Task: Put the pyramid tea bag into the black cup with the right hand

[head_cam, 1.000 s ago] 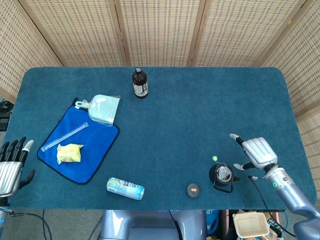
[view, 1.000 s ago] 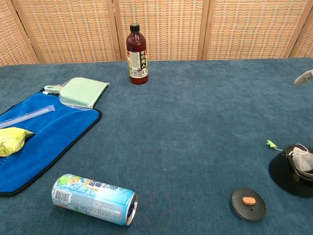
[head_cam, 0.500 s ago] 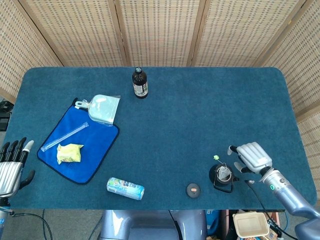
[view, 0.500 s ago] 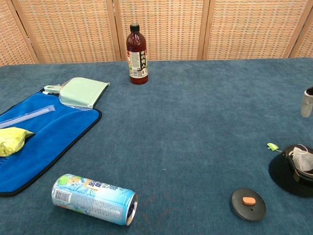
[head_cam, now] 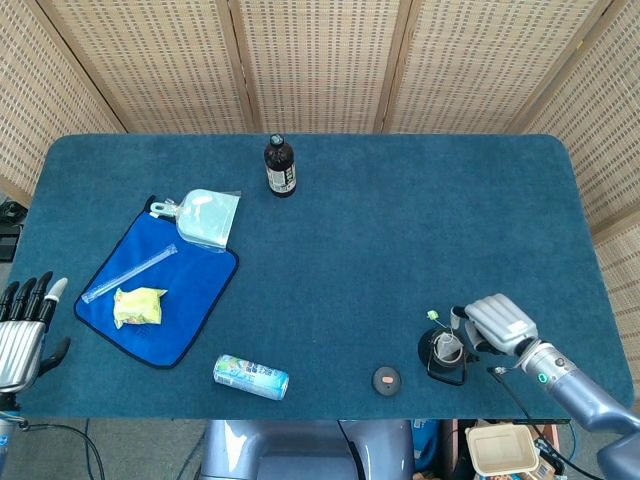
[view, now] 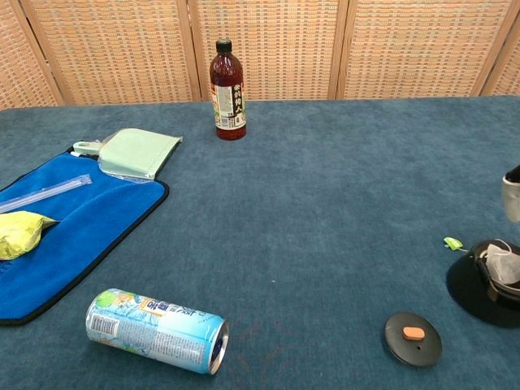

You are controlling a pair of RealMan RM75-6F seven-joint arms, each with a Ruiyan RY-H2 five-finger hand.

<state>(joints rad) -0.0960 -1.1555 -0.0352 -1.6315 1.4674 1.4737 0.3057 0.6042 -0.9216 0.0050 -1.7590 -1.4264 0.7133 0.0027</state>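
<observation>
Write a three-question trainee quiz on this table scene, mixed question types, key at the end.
1. True or false: the white pyramid tea bag sits inside the black cup.
2. Which lies on the blue cloth? A) dark brown bottle B) yellow crumpled packet C) light-blue drink can
3. Fill in: the round black lid with an orange dot lies ____ the cup, flat on the table.

Key: 1 true. 2 B. 3 beside. The right hand is next to the cup; the left hand holds nothing.

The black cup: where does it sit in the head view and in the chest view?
Head view: black cup at lower right, beside the right robot hand.
Chest view: black cup at the right edge, partly cut off.
Shared landmark: round black lid, just to its left.
</observation>
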